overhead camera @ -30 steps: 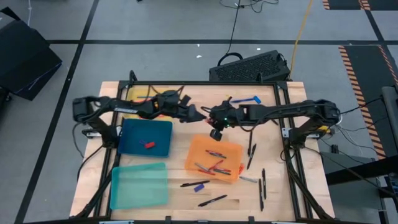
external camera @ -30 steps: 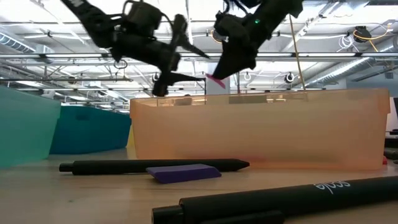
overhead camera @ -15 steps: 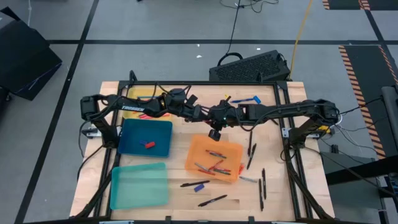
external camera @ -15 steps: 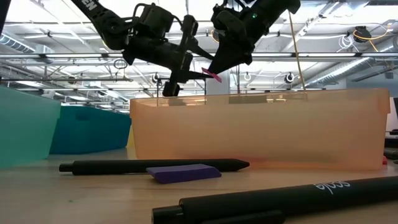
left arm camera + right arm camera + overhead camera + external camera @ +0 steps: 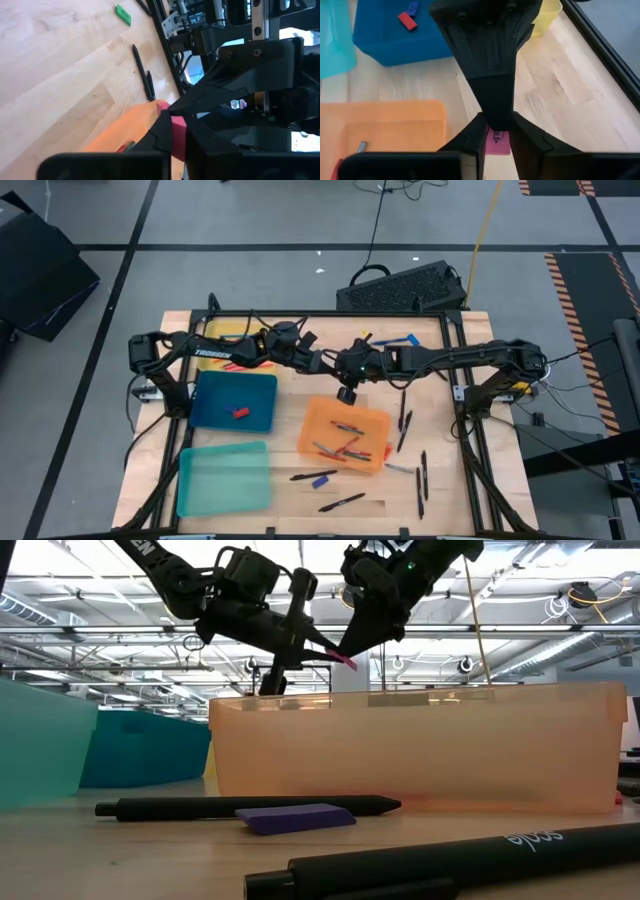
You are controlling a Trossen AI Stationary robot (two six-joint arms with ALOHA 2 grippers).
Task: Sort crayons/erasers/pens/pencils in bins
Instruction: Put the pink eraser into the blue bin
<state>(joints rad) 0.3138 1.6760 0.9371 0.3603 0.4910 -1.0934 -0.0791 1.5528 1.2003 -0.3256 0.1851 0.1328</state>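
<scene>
Closing in from the left since the earlier frame, left tool (image 5: 300,635) is being brought tip-to-tip with right tool (image 5: 352,640) at frame centre above the counter (image 5: 290,395). Pink eraser (image 5: 498,141) is being pinched by right tool; left tool's fingers are closing on it too. Right's release is best delayed until left's grip is firm, blue bin (image 5: 215,415) being its likely destination.

Bright, even overhead light — soft shadows, wrist views blurred up close.

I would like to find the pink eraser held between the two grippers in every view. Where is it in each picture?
High view: hidden where the grippers meet, above the orange bin.
Low view: pink eraser above the orange bin's rim.
Left wrist view, beside the bin.
Right wrist view, beside the bin.
Shared landmark: the orange bin.
</scene>
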